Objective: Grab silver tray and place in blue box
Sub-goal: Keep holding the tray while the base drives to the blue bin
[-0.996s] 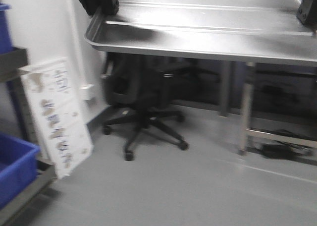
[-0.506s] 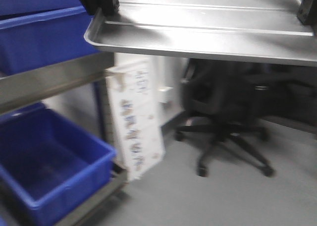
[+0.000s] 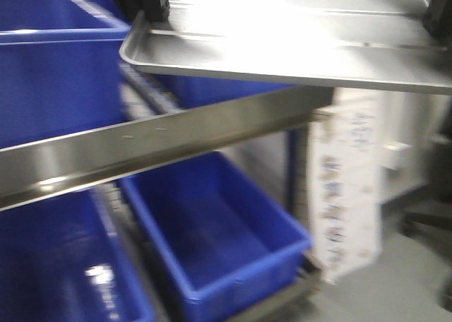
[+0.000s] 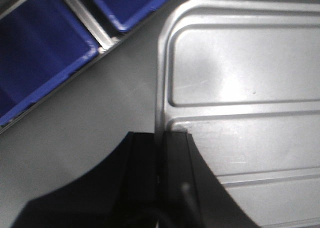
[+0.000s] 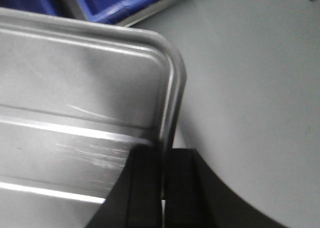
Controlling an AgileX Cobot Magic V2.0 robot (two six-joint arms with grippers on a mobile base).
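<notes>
On my left, a steel rack rail (image 3: pixel 141 149) ran slantwise with deep blue plastic crates above and below it. The blue box (image 3: pixel 212 244) I judged easiest to reach was the open one on the lower level, down and ahead of my hands and under that rail. My left gripper (image 4: pixel 161 155) was pinched tight on the thin raised rim at the left short end of the silver tray (image 4: pixel 240 88). The tray hung level and high between my arms, long axis running left to right. It was shiny, with rounded corners and pressed ridges along its floor. My right gripper (image 5: pixel 163 175) was clamped on the opposite rim, so neither arm was nearer. A white printed board (image 3: pixel 346 181) leaned at far right.
</notes>
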